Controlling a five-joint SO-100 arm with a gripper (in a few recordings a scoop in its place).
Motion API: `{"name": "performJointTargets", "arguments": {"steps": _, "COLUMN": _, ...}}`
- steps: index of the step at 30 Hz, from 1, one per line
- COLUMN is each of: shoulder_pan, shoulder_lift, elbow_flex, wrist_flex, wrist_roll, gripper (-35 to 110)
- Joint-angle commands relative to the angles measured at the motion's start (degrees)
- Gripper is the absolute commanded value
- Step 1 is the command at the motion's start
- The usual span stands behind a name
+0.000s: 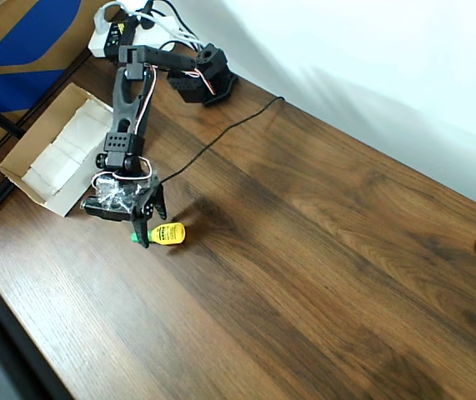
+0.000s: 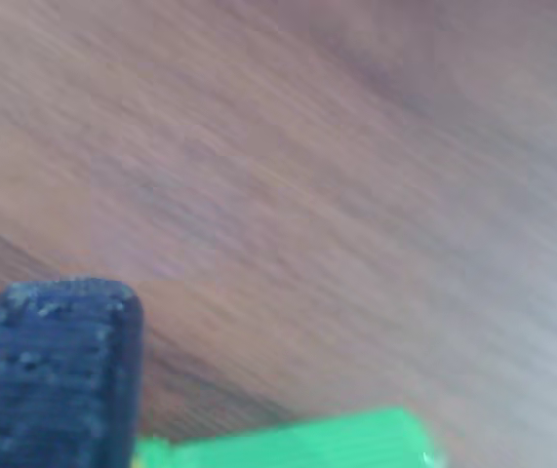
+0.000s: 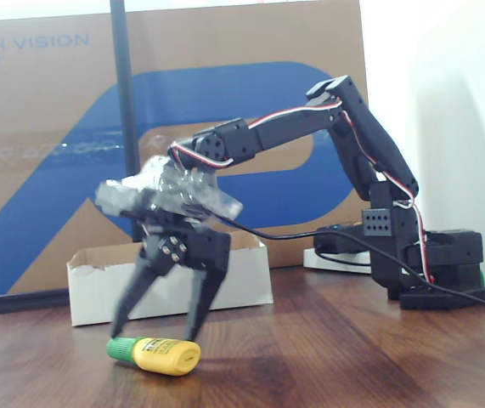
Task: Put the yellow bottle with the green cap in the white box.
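Fixed view shows the gripper spread just above the lying yellow bottle.

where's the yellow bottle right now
The bottle lies on its side on the table, left of centre in the overhead view, under the open gripper and apart from the white box.
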Motion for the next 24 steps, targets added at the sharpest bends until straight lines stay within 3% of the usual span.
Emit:
{"name": "performJointTargets", "arguments": {"steps": 1, "shoulder_pan": -0.4, "shoulder_lift": 1.8, "elbow_flex": -3.2, "wrist_flex": -0.3, "wrist_roll": 0.4, "gripper": 35}}
{"name": "performJointTargets", "arguments": {"steps": 24, "shoulder_pan": -1.8, "shoulder_lift": 3.7, "elbow_flex": 1.1, "wrist_flex": 2.2, "wrist_roll": -7.5, "gripper": 32}}
